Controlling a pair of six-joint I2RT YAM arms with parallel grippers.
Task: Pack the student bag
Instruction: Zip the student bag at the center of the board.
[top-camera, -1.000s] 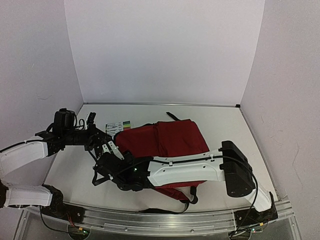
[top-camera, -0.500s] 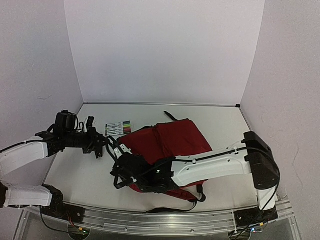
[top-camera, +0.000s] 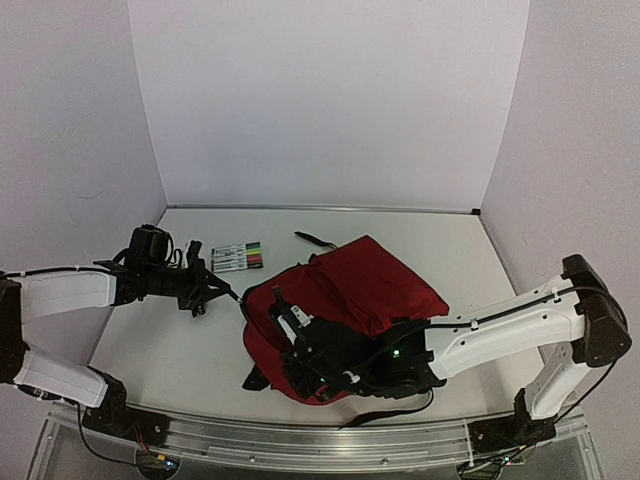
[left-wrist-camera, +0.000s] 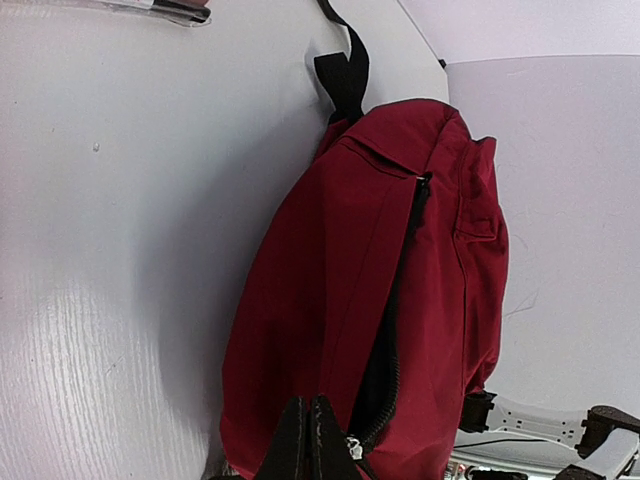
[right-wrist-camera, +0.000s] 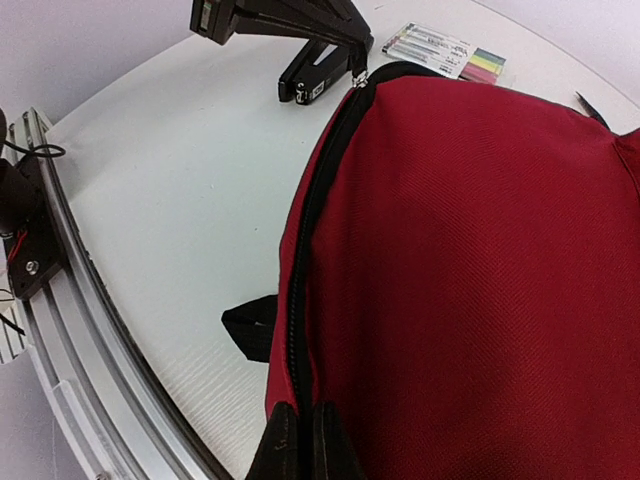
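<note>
Red fabric is showing in both wrist views: the student bag (top-camera: 370, 290) is lying on its side in the middle of the table (top-camera: 150, 340), its zippered edge facing the left arm. The black zipper (right-wrist-camera: 300, 270) is running along that near-left edge, partly parted in the left wrist view.

The left gripper (left-wrist-camera: 308, 440) is reaching in from the left side of the table. Its fingers are pressing together on the zipper pull (right-wrist-camera: 360, 82), so the bag is lying directly ahead of its fingertips and extending away from them.

The right gripper (right-wrist-camera: 300, 440) is reaching across the bag from the right. Its fingers are clenching on the red fabric just beside the zipper, at the near end of the zipper line. The two grippers are therefore sitting at opposite ends of the same zipper run.

A black strap (top-camera: 315, 239) is trailing onto the table from the bag's far end. A pack of markers (top-camera: 238, 257) is lying flat on the table just beyond the left gripper, apart from the bag.
</note>
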